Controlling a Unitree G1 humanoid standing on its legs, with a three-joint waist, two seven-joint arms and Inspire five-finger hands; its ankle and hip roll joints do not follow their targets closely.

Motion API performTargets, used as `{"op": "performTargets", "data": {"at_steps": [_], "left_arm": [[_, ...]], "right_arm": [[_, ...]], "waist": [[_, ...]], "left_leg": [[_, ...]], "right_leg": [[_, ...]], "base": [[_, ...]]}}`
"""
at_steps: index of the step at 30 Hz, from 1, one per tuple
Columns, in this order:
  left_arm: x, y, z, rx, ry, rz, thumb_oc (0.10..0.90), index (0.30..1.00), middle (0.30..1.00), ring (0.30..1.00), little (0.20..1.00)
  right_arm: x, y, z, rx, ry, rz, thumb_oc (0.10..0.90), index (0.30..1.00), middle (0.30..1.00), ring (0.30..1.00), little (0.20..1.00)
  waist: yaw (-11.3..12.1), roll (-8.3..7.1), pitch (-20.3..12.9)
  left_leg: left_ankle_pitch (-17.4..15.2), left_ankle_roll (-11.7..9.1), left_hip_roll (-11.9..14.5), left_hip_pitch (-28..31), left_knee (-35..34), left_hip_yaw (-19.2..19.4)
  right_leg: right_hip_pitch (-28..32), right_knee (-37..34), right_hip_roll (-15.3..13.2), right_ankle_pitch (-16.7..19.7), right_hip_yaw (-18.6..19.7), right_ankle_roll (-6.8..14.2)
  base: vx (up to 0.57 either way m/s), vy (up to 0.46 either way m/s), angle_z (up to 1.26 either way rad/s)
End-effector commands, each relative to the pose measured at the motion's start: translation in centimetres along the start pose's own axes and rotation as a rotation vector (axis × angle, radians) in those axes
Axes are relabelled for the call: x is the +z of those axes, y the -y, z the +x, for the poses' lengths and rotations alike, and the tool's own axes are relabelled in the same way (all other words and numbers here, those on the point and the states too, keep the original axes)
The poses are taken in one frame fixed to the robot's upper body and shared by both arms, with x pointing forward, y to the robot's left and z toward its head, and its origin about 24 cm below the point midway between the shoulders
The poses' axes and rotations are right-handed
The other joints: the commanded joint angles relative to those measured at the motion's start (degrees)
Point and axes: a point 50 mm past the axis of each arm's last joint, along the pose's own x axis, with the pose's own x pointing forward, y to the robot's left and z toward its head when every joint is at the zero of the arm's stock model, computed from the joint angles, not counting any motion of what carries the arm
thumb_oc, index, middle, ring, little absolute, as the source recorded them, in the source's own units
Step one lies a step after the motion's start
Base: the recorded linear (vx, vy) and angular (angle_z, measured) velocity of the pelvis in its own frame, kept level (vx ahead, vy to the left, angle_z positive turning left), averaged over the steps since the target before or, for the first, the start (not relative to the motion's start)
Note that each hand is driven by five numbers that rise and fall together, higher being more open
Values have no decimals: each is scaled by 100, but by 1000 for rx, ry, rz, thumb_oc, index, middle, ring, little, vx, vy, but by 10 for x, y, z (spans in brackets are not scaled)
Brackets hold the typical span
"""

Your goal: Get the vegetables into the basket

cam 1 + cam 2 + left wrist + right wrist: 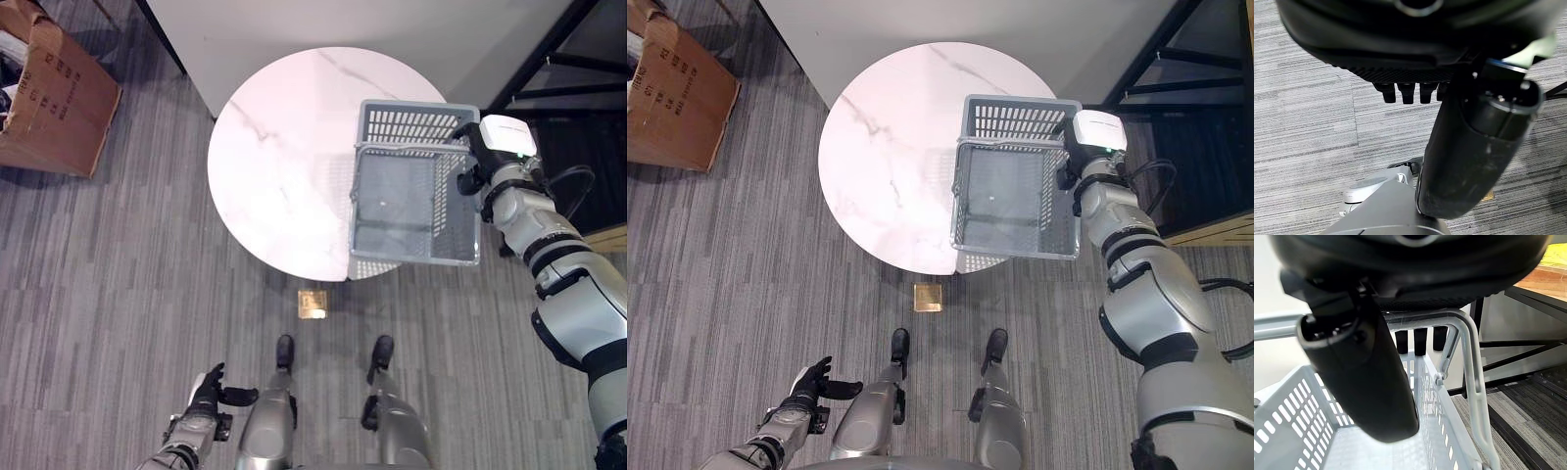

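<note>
One grey basket [415, 186] sits empty, right of frame centre, overhanging round marble table [274, 157] edge. Right hand [1415, 340] starts to close round basket handle [1469, 362]. Left hand [208, 389] hangs spread, lower left. Yellow vegetable partly visible. Advice: set basket fully on tabletop, level, before letting go.

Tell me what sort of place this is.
Likely an office or lab corner, not a kitchen: grey striped carpet floor, a round marble-look table, a worn cardboard box. The right hand is about to grip a grey basket there.

Printed text such as "QTY" can be read on the cardboard box here.
</note>
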Motion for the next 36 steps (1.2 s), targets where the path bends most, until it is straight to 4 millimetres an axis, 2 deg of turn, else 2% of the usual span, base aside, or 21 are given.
{"op": "performTargets", "data": {"at_steps": [1,10,12,13,15,17,24,26,30,36], "left_arm": [[-23,-2,-5,5,-72,81,900,1000,1000,1000,1000],[-27,-2,-6,4,-89,95,900,1000,1000,1000,1000],[-33,-3,-7,2,-113,90,900,1000,1000,1000,1000],[-33,-3,-7,2,-113,90,900,1000,1000,1000,1000],[-41,-5,-9,0,-143,94,900,1000,1000,1000,1000],[-47,-6,-11,-2,-165,99,900,1000,1000,1000,1000],[-64,-10,-17,-10,-216,122,900,1000,1000,1000,1000],[-71,-11,-19,-8,-238,126,900,1000,1000,1000,1000],[-79,-10,-23,-18,-261,133,900,1000,1000,1000,1000],[-86,-11,-26,-17,-284,126,900,1000,1000,1000,1000]], "right_arm": [[14,47,13,-155,27,-11,400,300,300,300,300],[16,32,8,-126,64,55,400,300,300,300,300],[29,27,0,-85,172,189,400,300,300,300,300],[29,27,0,-85,172,189,400,300,300,300,300],[44,27,-12,-54,298,262,400,300,300,300,300],[47,24,-22,-34,359,321,400,300,300,300,300],[44,18,-50,27,464,459,400,300,300,300,300],[45,12,-65,71,509,512,400,300,300,300,300],[39,3,-81,113,518,622,400,300,300,300,300],[31,1,-101,122,535,702,400,300,300,300,300]], "waist": [[98,-108,-136],[45,-186,-233],[-59,-272,-323],[-59,-272,-323],[-179,-334,-396],[-246,-357,-446],[-389,-366,-611],[-453,-356,-697],[-493,-339,-810],[-565,-326,-927]], "left_leg": [[-4,-240,154,-153,-10,-206],[-62,-225,161,-12,-10,-174],[-123,-224,177,150,-10,-128],[-123,-224,177,150,-10,-128],[-154,-232,195,263,-10,-84],[-176,-236,212,334,-10,-56],[-235,-236,226,535,-10,41],[-262,-242,238,617,-10,87],[-301,-239,241,726,-10,146],[-353,-225,248,877,-10,223]], "right_leg": [[286,-1,-467,-20,150,605],[396,17,-470,-61,163,606],[528,29,-478,-87,181,609],[528,29,-478,-87,181,609],[599,42,-479,-94,200,616],[658,48,-487,-112,200,622],[789,43,-485,-125,227,644],[855,49,-487,-150,233,655],[940,34,-488,-176,241,674],[1040,40,-477,-225,275,678]], "base": [[0,0,0],[0,0,0],[0,0,0],[1,10,-6],[3,12,-8],[0,0,0],[3,13,-12],[13,4,-7],[24,1,-6],[39,2,-7]]}}
